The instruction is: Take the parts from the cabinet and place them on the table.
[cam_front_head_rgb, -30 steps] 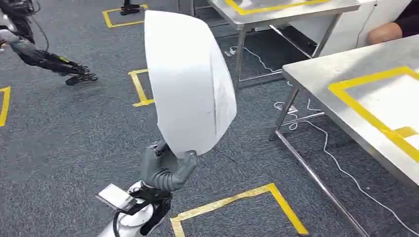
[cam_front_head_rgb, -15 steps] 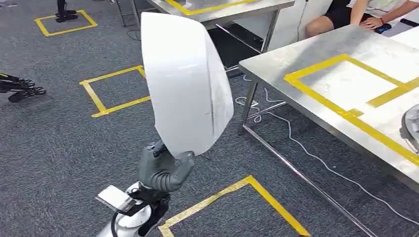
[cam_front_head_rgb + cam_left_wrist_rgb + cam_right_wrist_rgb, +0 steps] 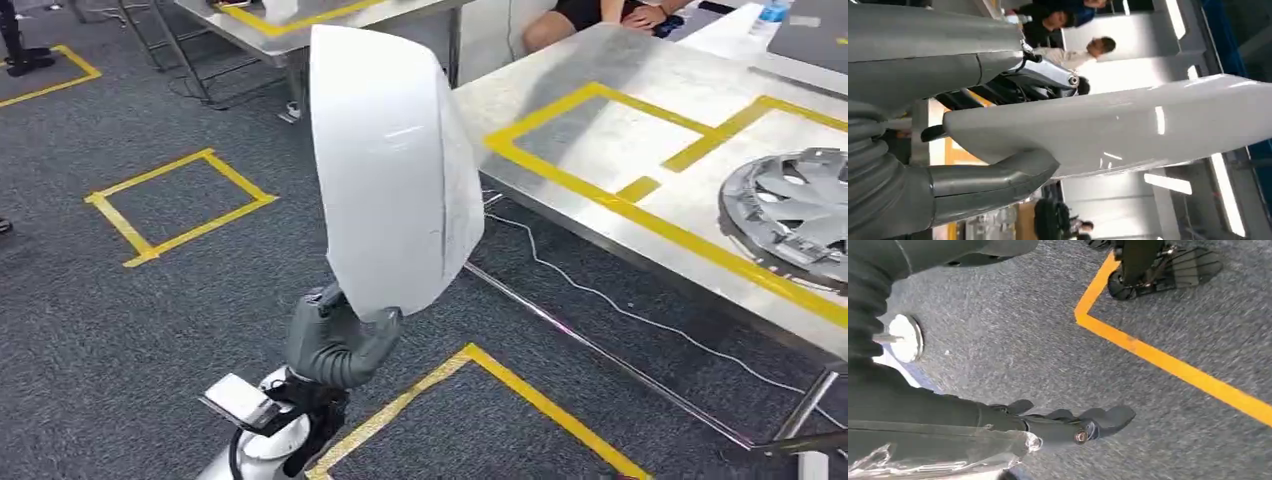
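Currently the robot's left hand (image 3: 335, 345) has its fingers clamped on the lower edge of a large white curved panel (image 3: 390, 170) held upright above the carpet, best carried level to the steel worktop (image 3: 640, 120) and set inside its yellow-taped box, clear of the hubcap (image 3: 790, 210).

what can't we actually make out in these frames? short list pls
- Left hand fingers: head view, hidden behind the lower edge of the white part.
- Floor and table edge beyond the white part: head view, blocked by it.
- Hubcap on the steel table: head view, cut off by the right edge.
- Right hand: right wrist view, the fingers lie close together, so open or shut is unclear.
- People in the background: left wrist view, small and partly behind the hand.
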### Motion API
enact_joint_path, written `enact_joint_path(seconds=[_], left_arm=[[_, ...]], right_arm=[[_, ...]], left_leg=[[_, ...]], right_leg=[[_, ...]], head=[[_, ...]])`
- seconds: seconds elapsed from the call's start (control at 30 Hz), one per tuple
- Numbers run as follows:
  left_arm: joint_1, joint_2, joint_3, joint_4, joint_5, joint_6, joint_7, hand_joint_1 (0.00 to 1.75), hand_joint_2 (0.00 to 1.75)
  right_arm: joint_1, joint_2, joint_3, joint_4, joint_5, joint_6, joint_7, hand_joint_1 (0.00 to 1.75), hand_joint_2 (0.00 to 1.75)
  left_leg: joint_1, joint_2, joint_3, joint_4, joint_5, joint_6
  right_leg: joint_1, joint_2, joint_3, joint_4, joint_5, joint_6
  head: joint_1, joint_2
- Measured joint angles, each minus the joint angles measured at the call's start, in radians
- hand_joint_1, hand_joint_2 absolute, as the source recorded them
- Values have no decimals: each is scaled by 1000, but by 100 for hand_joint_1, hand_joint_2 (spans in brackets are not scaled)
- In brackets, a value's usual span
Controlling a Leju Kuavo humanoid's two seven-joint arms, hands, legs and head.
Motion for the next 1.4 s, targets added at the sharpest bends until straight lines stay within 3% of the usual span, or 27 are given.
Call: enact_joint_path(seconds=[0.03, 0.1, 0.13, 0.17, 0.23, 0.27, 0.3, 0.33, 0.43, 0.47, 0.53, 0.57, 0.63, 0.67, 0.73, 0.77, 0.8, 0.83, 0.97, 1.03, 1.07, 1.13, 1.17, 1.2, 1.3, 1.33, 1.4], left_arm=[[0, 1, 0, 0, -1, 0, 0, 175, 175], [2, 3, 0, 0, -1, 0, 0, 175, 175], [4, 4, 0, 0, -1, 0, 0, 175, 175], [5, 4, 0, 0, -1, 0, 0, 175, 175], [5, 4, 0, 0, -1, 0, 1, 175, 175], [5, 4, 0, 0, -1, 0, 1, 175, 175], [4, 4, 0, 0, -1, -1, 2, 175, 175], [3, 4, 0, 0, -1, -2, 3, 175, 175], [3, 4, -1, 3, 10, -10, 3, 175, 175], [2, 2, -2, 5, 11, -12, 3, 175, 175], [0, 1, -1, 6, 18, -13, 0, 175, 175], [2, 2, -1, 7, 18, -13, -1, 175, 175], [2, 3, -1, 10, 19, -13, -1, 175, 175], [2, 3, -1, 11, 19, -13, -1, 175, 175], [2, 2, -1, 12, 19, -13, -2, 175, 175], [1, 2, -1, 12, 19, -13, -2, 175, 175], [1, 2, -1, 12, 19, -13, -2, 175, 175], [1, 2, -1, 12, 20, -13, -3, 175, 175], [-1, 2, -1, 12, 20, -13, -3, 175, 175], [-3, 2, 0, 12, 20, -13, -3, 175, 175], [-3, 3, 0, 12, 20, -13, -3, 175, 175], [0, 4, 0, 13, 20, -13, -3, 175, 175], [1, 5, 0, 13, 20, -13, -3, 175, 175], [1, 5, 0, 13, 20, -13, -3, 175, 175], [1, 5, 0, 13, 19, -6, -7, 175, 175], [0, 4, 0, 13, 18, -5, -8, 175, 175], [3, 3, 0, 13, 18, -4, -10, 175, 175]], right_arm=[[-2, 0, 0, 0, 0, 0, 1, 0, 175], [-3, 0, 0, 0, 2, 0, 2, 0, 175], [-2, 0, 0, 0, 2, 0, 4, 0, 175], [0, 0, 0, 0, 2, 0, 5, 0, 175], [0, 0, 0, 0, 2, 0, 9, 0, 175], [-1, 0, 0, 0, 2, 0, 9, 0, 175], [-1, 0, 0, 0, 2, 0, 9, 0, 175], [-3, 0, 0, 0, 2, 0, 9, 0, 175], [5, 0, 0, 0, 1, 8, 7, 0, 175], [6, 0, -1, 0, 0, 8, 6, 0, 175], [4, 0, -1, 0, -3, 8, 5, 0, 175], [0, 0, -1, 0, -3, 8, 5, 0, 175], [-2, 0, -1, 0, -3, 8, 4, 0, 175], [-1, 0, -1, 0, -3, 8, 4, 0, 175], [3, 0, -2, 0, -4, 7, 3, 0, 175], [2, 0, -2, 0, -4, 7, 2, 0, 175], [0, 0, -2, 0, -4, 6, 1, 0, 175], [-4, 0, -2, 0, -4, 6, 0, 0, 175], [-3, -1, -2, 0, -4, 7, 0, 0, 175], [-2, -1, -3, 0, -5, 7, 0, 0, 175], [-4, 0, -3, 0, -5, 7, -1, 0, 175], [-4, 0, -3, 0, -4, 8, -1, 0, 175], [-3, 0, -3, 0, -4, 7, 0, 0, 175], [-1, 0, -3, 0, 0, 3, -3, 0, 175], [1, 0, 3, 0, 37, -8, -28, 0, 175], [0, 0, 5, 0, 42, -8, -29, 0, 175], [2, 0, 8, 0, 45, -9, -30, 0, 175]], left_leg=[[0, -28, -31, 66, -40, -2], [1, -42, -117, 236, -111, -6], [1, -43, -148, 287, -118, -7], [1, -43, -153, 286, -100, -6], [5, -50, -107, 173, -13, -4], [10, -71, -64, 84, 32, -5], [20, -131, -33, 19, 53, -9], [27, -159, -25, -16, 40, -6], [16, -129, -28, -10, 46, 16], [23, -109, -26, -16, 51, 26], [18, -84, -25, -16, 50, 39], [14, -69, -25, -16, 49, 41], [8, -36, -24, -16, 47, 44], [6, -22, -23, -16, 45, 46], [4, 2, -18, -16, 42, 44], [4, 13, -13, -16, 38, 40], [2, 21, -7, -15, 34, 34], [-7, 29, -7, -13, 30, 27], [-3, 61, 0, -19, 28, 6], [3, -17, -22, 34, -17, -3], [3, -34, -56, 108, -57, -5], [3, -43, -140, 270, -120, -8], [3, -43, -158, 297, -116, -7], [3, -44, -152, 276, -86, -5], [6, -50, -48, 51, 43, -2], [5, -61, -25, -6, 43, -2], [3, -66, -30, -8, 44, 15]], right_leg=[[-2, 12, -1, 0, 1, -4], [-2, 40, -2, 0, 0, -7], [-2, 54, -2, 0, 0, -7], [-2, 68, -1, 0, 1, -7], [-5, 100, 0, 0, 3, -3], [-8, 117, 0, 0, 4, 3], [-8, 128, -3, 1, 5, 9], [-3, 143, -13, 12, 3, 18], [-13, 172, -27, -12, 17, 42], [-15, 173, -28, -8, 17, 46], [-1, 67, -65, 73, -37, 46], [0, 42, -104, 155, -79, 47], [-1, 24, -174, 310, -136, 46], [0, 23, -177, 319, -130, 46], [0, 18, -109, 203, -64, 41], [1, 0, -50, 102, -23, 39], [5, -51, -3, 21, -4, 37], [11, -70, 7, 11, -10, 28], [12, -19, -8, 6, -2, 5], [4, 3, -7, 3, 3, -4], [3, 15, -8, 3, 3, -6], [3, 43, -10, 3, 3, -9], [3, 55, -10, 4, 4, -9], [3, 64, -10, 4, 4, -9], [-1, 89, -6, 4, 6, 0], [7, 93, -10, 11, 4, 10], [4, 94, -14, 5, 8, 20]], head=[[-3, 0], [-5, 0], [-6, 0], [-5, 0], [-5, 0], [-5, 0], [-7, 0], [-10, 0], [-7, 0], [-9, 0], [7, 0], [8, 0], [8, 0], [7, 0], [7, 0], [8, 0], [8, 0], [6, 0], [5, 0], [2, 0], [0, 0], [-3, 0], [-2, 0], [-3, 0], [-3, 0], [-5, 0], [-6, 0]])
